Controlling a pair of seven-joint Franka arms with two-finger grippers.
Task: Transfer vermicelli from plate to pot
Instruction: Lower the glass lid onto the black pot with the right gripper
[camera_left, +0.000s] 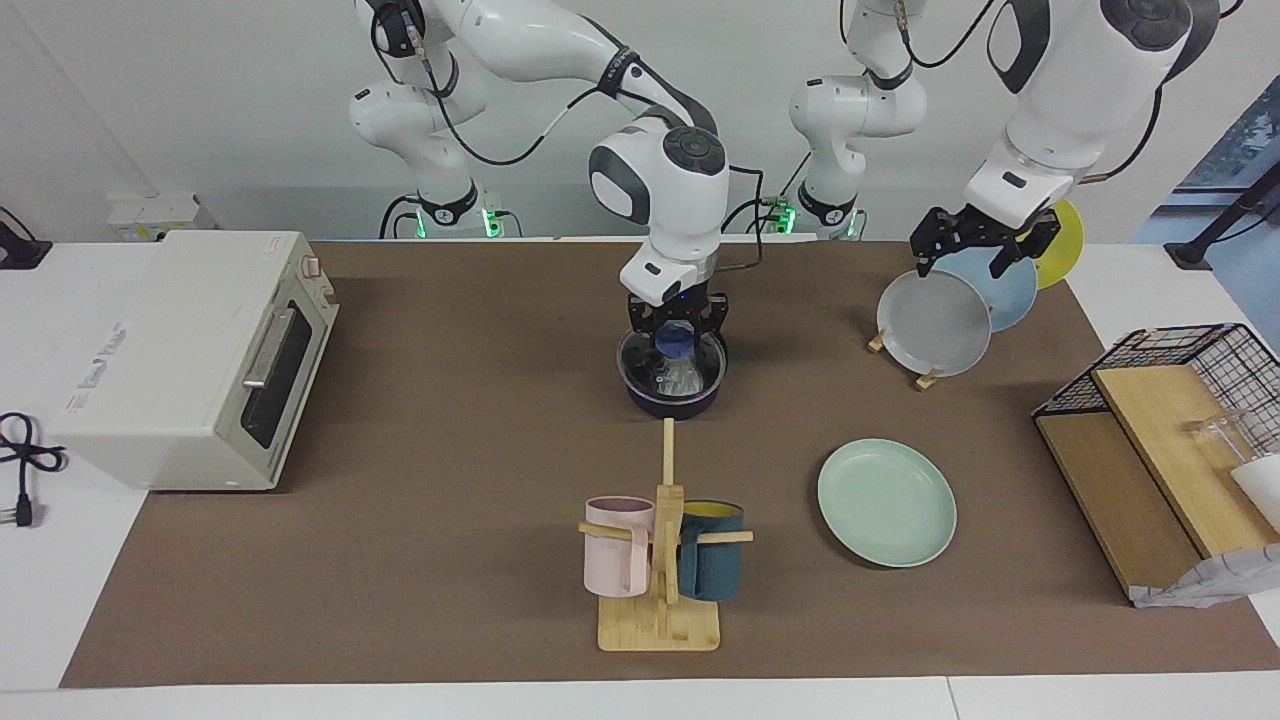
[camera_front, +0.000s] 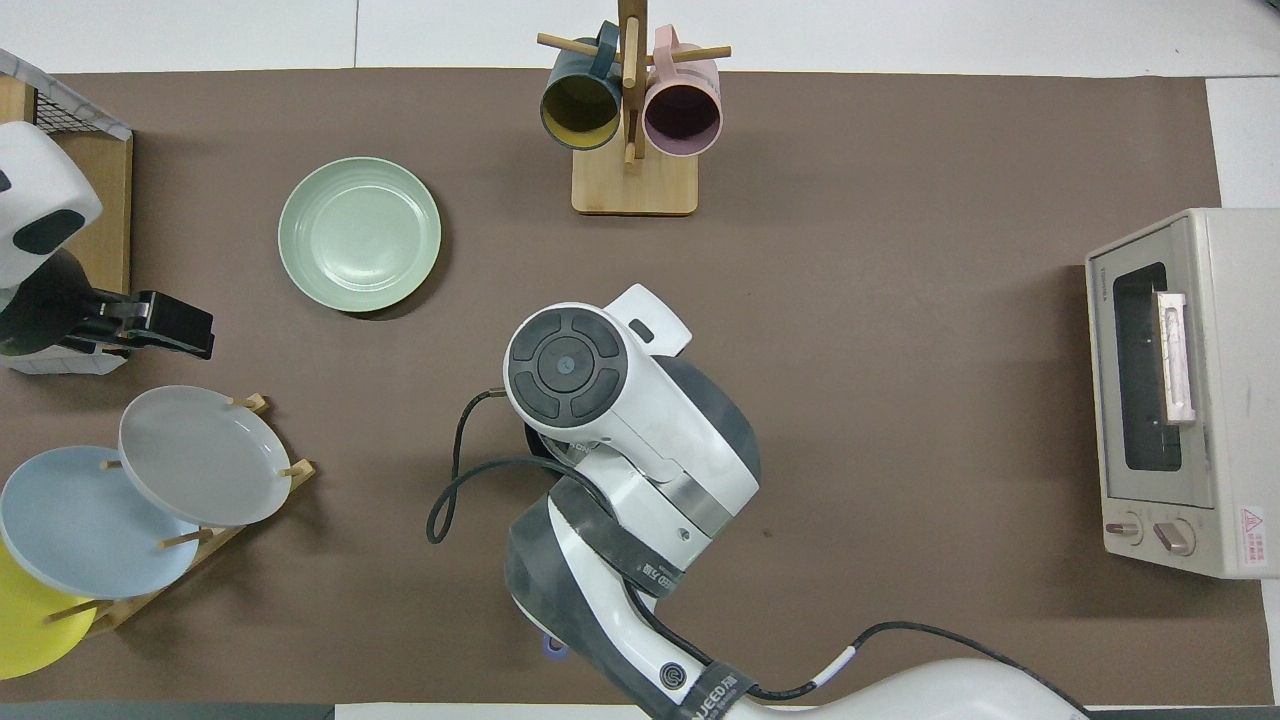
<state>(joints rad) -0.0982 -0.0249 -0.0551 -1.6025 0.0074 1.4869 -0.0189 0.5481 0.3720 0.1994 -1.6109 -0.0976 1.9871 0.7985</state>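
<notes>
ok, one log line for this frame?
right pincer: shut on glass lid, over pot | vermicelli: in pot | plate: bare | left pincer: open, over plate rack

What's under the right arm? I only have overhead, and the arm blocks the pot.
Observer: The pot is there, with a glass lid on it.
Operator: Gripper on the lid?
Observer: Yes, the right gripper is shut on the lid's blue knob.
Operator: Noodles?
Observer: The vermicelli shows through the glass, inside the pot.
</notes>
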